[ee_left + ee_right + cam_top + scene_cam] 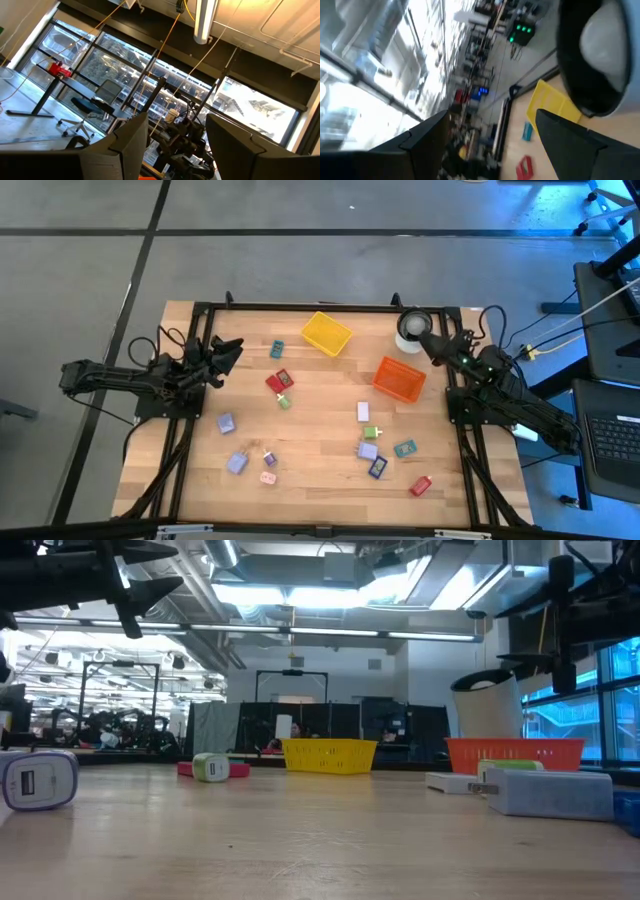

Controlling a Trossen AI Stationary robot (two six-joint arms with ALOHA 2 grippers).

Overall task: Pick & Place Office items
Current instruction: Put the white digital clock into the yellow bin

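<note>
Left gripper [232, 352]: I see it raised over the table's left edge, fingers apart, nothing between them.
Right gripper [425, 343]: lifted beside the white roll [411, 326] at the far right corner, fingers spread wide, empty.
Office items: scattered across the wooden table [330, 490] — red piece [277, 382], white piece [363, 412], lavender piece [226, 423], teal piece [404, 448], dark blue piece [377, 468].
Bins: yellow bin [326, 333] near the far edge, orange bin [399, 378] to its right, just beside the right gripper; I can't tell their contents.
</note>
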